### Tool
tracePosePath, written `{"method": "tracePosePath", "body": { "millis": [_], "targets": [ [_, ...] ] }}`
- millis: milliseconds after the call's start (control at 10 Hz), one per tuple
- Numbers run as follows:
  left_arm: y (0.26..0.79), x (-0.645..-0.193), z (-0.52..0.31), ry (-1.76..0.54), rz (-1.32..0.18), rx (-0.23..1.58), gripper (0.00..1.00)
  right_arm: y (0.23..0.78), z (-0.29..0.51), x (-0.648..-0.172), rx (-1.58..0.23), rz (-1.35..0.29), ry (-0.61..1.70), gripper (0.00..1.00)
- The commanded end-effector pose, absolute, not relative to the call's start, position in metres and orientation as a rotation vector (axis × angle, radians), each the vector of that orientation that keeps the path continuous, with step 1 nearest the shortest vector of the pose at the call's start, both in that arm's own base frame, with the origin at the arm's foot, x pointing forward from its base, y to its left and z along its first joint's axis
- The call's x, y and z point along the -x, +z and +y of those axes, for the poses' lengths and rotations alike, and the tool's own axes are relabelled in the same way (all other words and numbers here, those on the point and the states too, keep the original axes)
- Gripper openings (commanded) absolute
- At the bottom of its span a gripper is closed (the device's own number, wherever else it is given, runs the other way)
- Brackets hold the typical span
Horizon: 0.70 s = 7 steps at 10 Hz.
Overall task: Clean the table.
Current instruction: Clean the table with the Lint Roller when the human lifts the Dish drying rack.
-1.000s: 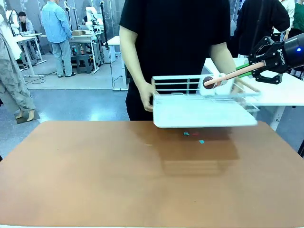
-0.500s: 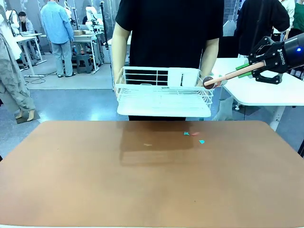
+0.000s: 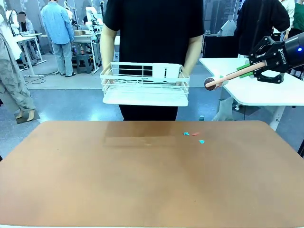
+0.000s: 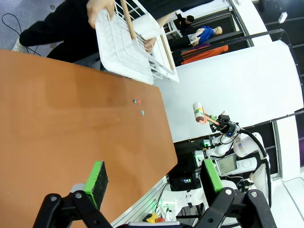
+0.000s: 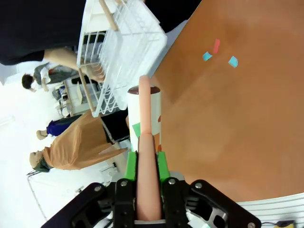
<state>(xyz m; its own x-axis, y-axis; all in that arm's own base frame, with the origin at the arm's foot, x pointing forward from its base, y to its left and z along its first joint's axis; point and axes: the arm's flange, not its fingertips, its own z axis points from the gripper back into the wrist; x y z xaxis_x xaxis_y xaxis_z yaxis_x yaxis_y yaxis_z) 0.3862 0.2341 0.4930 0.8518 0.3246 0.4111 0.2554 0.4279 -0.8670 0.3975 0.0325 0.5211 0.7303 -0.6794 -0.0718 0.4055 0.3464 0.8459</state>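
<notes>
Found right gripper (image 3: pixel 249 70) clamped tight on the pale handle of a lint roller (image 3: pixel 232 75), high at the right of the front view, well above the table (image 3: pixel 142 185). Saw the handle pinched between both green pads in the right wrist view (image 5: pixel 146 166), with the roller (image 5: pixel 144 118) running straight out from the fingers, white drum and dark end cap farthest out. Placed the roller's head beyond the table's far right edge, in front of a white table (image 3: pixel 266 95), touching nothing.

Found left gripper (image 4: pixel 154 183) spread wide with nothing between its green pads, hovering over a near corner of the table (image 4: pixel 61 123).

Saw the table stretch across the whole lower half of the front view, terracotta top bare except for three small scraps (image 3: pixel 195 136) near the far right: two teal, one red, close together. Picked out the same scraps (image 5: pixel 216 51) in the right wrist view.

Noted a person (image 3: pixel 152 28) in black at the far side, holding a white wire rack (image 3: pixel 145 95) level above the far edge, clear of the top, one hand (image 3: pixel 109 80) at each end.
</notes>
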Motion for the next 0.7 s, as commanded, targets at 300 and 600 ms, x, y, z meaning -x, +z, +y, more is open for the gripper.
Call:
{"method": "tracePosePath", "body": {
  "millis": [300,600],
  "targets": [
    [0.495,-0.385,0.235,0.039,-0.591,1.165,1.00,0.575,-0.017,-0.531,-0.513,-0.189,-0.145,0.21],
    [0.495,-0.385,0.235,0.039,-0.591,1.165,1.00,0.504,-0.009,-0.596,-0.458,-0.084,0.014,0.21]
  ]
}}
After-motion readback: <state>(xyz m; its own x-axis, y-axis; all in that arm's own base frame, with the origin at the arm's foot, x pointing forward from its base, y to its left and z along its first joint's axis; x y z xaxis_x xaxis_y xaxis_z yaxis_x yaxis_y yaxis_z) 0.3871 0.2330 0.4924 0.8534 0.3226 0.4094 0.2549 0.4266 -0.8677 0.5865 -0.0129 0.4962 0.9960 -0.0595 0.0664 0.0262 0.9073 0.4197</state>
